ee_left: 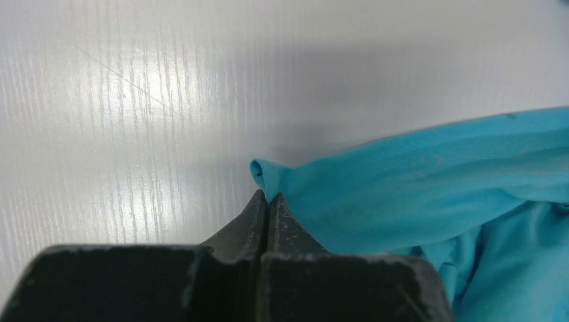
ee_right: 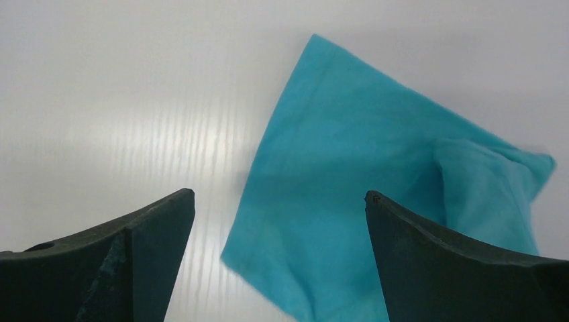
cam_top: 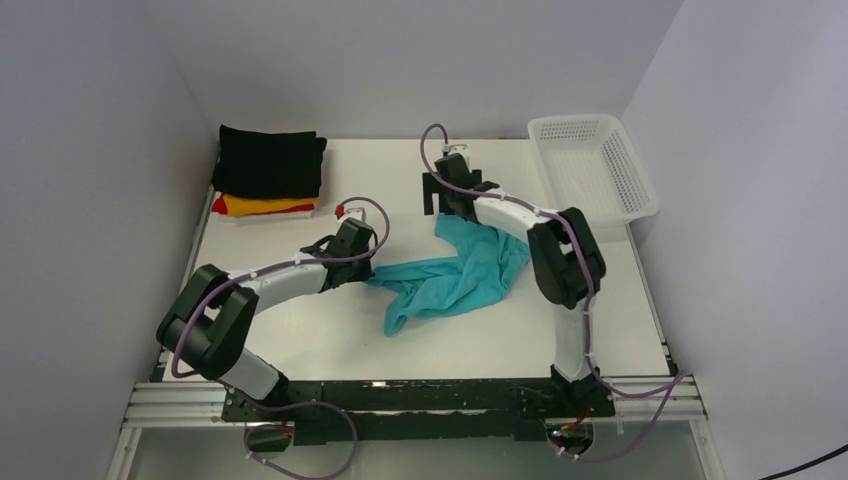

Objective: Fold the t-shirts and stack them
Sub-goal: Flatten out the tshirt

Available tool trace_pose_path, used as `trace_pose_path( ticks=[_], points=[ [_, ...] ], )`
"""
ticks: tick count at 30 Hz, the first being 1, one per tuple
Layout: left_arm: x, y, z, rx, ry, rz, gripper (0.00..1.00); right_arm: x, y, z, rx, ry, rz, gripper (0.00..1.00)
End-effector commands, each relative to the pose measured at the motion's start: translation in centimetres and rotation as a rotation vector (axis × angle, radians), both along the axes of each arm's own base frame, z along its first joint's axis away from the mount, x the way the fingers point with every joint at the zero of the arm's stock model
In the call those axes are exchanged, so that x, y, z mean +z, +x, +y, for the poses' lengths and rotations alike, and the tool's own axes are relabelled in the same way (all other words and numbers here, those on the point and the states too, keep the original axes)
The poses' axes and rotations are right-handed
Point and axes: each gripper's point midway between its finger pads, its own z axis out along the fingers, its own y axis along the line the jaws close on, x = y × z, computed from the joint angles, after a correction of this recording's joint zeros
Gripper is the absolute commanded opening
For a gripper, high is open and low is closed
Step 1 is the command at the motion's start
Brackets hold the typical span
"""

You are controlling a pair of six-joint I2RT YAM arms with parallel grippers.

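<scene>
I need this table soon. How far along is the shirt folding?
Done: the black shirt, yellow-orange shirt and red shirt lie folded and stacked at far left. In hand: the left gripper is shut on an edge of the crumpled teal shirt; the right gripper hangs open over another part. Left: spreading, folding and stacking it.

The teal shirt [cam_top: 460,275] is soft matt cloth; the table [cam_top: 450,340] glossy, faintly ribbed, perhaps plastic; the basket [cam_top: 578,122] perforated plastic.
</scene>
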Motion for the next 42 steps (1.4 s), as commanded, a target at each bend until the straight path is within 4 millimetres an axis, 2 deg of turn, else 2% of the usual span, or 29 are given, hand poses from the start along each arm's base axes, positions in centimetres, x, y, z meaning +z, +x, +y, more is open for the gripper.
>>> trace_pose_path(
  ticks=[1, 4, 7, 14, 17, 18, 22, 23, 25, 27, 30, 32, 36, 37, 39, 42],
  points=[
    [1.7, 0.7, -0.3, 0.032, -0.047, -0.06, 0.0, -0.8, 3.3, -1.0, -0.133, -0.084, -0.002, 0.99],
    [1.9, 0.7, -0.5, 0.025, -0.057, -0.063, 0.0, -1.8, 4.9, -0.6, -0.127, -0.098, -0.011, 0.99],
    [1.8, 0.7, -0.4, 0.03, -0.053, -0.063, 0.0, -3.8, 5.8, -0.6, -0.127, -0.106, 0.019, 0.97],
    [2.1, 0.6, 0.7, 0.072, -0.025, -0.077, 0.0, -7.8, 5.9, -1.7, -0.158, -0.076, 0.109, 0.82],
    [2.2, 0.6, 1.5, 0.107, -0.011, -0.095, 0.0, -8.8, 5.5, -2.7, -0.184, -0.081, 0.138, 0.68],
    [2.2, 0.5, 1.8, 0.12, 0.001, -0.096, 0.0, -8.9, 5.3, -3.1, -0.2, -0.088, 0.144, 0.59],
    [2.6, 0.4, 3.2, 0.157, 0.053, -0.11, 0.0, -8.3, 4.9, -4.9, -0.257, -0.146, 0.121, 0.34],
    [2.8, 0.4, 3.5, 0.167, 0.06, -0.115, 0.0, -7.9, 4.9, -5.3, -0.271, -0.153, 0.115, 0.25],
    [2.8, 0.3, 3.9, 0.185, 0.067, -0.12, 0.0, -7.2, 4.7, -6.3, -0.317, -0.167, 0.104, 0.0],
    [2.9, 0.3, 4.4, 0.21, 0.081, -0.124, 0.0, -6.1, 4.5, -6.8, -0.329, -0.164, 0.068, 0.0],
    [4.1, 0.7, 5.2, 0.24, 0.108, -0.155, 0.0, -3.0, 4.7, -6.8, -0.306, -0.128, -0.025, 0.0],
    [6.2, 1.4, 5.4, 0.261, 0.105, -0.203, 0.0, 0.4, 4.9, -7.2, -0.311, -0.102, -0.102, 0.0],
    [11.2, 2.4, 5.8, 0.291, 0.072, -0.325, 0.0, 8.8, 4.3, -7.8, -0.317, -0.015, -0.287, 0.0],
    [12.7, 2.5, 6.1, 0.3, 0.064, -0.36, 0.0, 11.4, 3.6, -8.2, -0.325, 0.016, -0.345, 0.0],
    [15.4, 2.4, 6.8, 0.318, 0.043, -0.431, 0.0, 15.2, 2.2, -9.1, -0.336, 0.06, -0.436, 0.0],
    [19.7, 1.7, 7.8, 0.333, -0.005, -0.546, 0.0, 20.1, -0.4, -10.2, -0.329, 0.119, -0.544, 0.0]
  ],
)
